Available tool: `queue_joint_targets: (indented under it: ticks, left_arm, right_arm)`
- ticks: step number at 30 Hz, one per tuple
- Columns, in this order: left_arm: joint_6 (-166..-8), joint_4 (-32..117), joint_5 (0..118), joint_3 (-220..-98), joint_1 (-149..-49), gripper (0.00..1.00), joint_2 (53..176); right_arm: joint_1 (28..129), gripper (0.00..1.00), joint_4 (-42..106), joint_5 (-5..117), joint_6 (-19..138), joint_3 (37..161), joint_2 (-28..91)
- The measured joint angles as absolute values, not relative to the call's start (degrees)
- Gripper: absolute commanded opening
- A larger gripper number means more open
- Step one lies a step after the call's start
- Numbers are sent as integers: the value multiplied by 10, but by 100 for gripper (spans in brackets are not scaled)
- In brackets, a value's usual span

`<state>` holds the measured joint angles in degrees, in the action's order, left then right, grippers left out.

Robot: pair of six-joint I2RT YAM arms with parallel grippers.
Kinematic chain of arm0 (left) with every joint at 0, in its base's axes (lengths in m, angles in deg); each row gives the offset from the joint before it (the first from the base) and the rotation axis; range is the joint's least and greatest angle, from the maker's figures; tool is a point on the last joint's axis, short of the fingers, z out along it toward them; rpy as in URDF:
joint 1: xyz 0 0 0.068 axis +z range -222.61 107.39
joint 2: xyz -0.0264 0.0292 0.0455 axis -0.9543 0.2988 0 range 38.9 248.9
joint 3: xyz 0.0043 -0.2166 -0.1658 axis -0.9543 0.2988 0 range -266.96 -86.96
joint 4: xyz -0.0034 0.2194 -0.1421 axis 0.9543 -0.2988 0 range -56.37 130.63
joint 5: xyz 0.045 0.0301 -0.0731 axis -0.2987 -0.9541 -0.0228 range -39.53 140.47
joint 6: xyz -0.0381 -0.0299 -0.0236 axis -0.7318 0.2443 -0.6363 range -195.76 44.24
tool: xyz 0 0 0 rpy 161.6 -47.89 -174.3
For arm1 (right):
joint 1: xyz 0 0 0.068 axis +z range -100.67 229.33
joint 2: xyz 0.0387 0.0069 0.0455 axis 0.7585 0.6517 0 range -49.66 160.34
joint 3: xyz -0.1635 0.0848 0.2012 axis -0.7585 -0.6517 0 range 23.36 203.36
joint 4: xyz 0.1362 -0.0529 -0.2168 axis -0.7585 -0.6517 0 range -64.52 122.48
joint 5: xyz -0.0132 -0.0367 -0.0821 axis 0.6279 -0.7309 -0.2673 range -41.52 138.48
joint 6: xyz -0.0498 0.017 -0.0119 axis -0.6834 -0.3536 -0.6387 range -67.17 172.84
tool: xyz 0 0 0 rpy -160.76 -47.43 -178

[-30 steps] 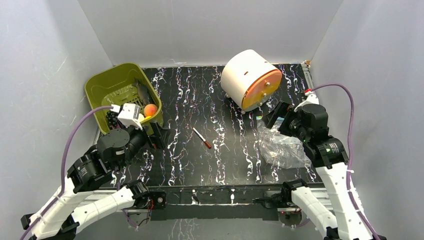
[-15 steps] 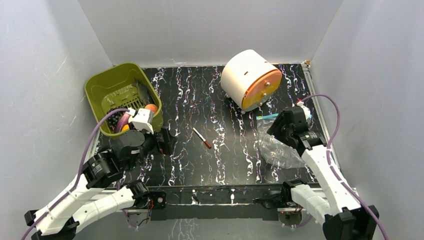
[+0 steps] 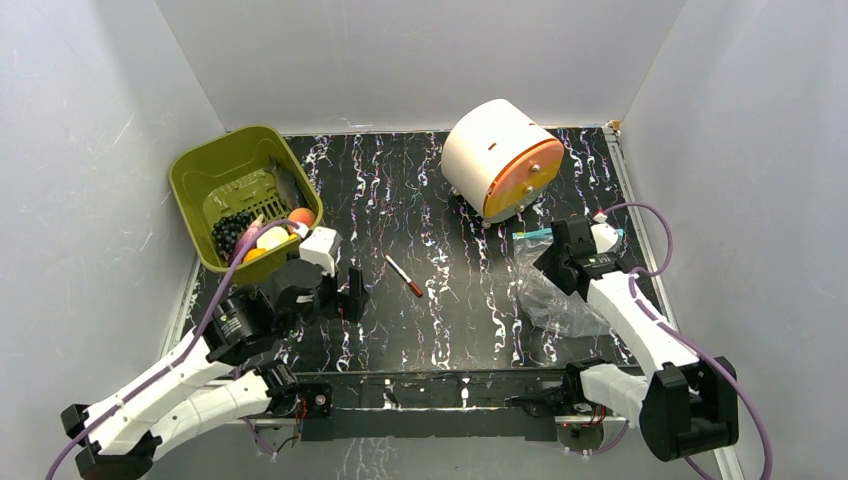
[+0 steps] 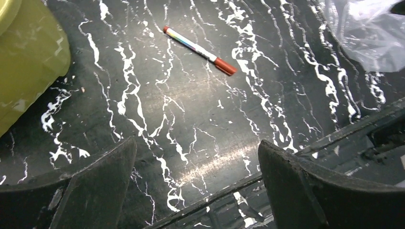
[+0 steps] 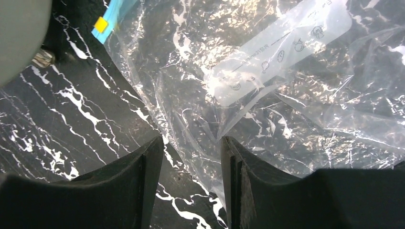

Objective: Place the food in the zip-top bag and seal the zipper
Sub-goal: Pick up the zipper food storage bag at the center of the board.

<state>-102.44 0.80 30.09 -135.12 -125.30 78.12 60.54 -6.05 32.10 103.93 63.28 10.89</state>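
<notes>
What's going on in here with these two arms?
The right arm's tool sits at the edge of a clear crinkly plastic bag, jaws a little apart with nothing between them yet. The left arm's tool hangs open and empty over the black marbled table. The small toy foods lie in the olive-green slotted basket; none is bagged.
</notes>
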Motion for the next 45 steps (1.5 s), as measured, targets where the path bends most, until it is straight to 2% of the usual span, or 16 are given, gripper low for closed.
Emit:
queue_joint_targets:
  ticks: [9,14,18,23,28,34,45]
  left_arm:
    - [-992,48,333,-1309,-1253,98,672]
    - [-983,59,336,-1307,-1253,98,637]
    - [-978,64,341,-1300,-1253,98,627]
    - [-977,65,342,-1299,-1253,98,626]
    - [-977,68,341,-1299,-1253,98,628]
    - [-977,68,337,-1299,-1253,98,636]
    - [-947,105,384,-1293,-1253,98,681]
  right_arm:
    - [605,52,15,344,1002,609,178]
    - [605,51,56,372,965,600,216]
    - [605,44,74,380,947,600,250]
    - [605,27,90,382,925,594,266]
    - [605,1,100,384,904,591,268]
    - [606,0,91,405,881,591,245]
    - [648,0,-24,493,859,635,27]
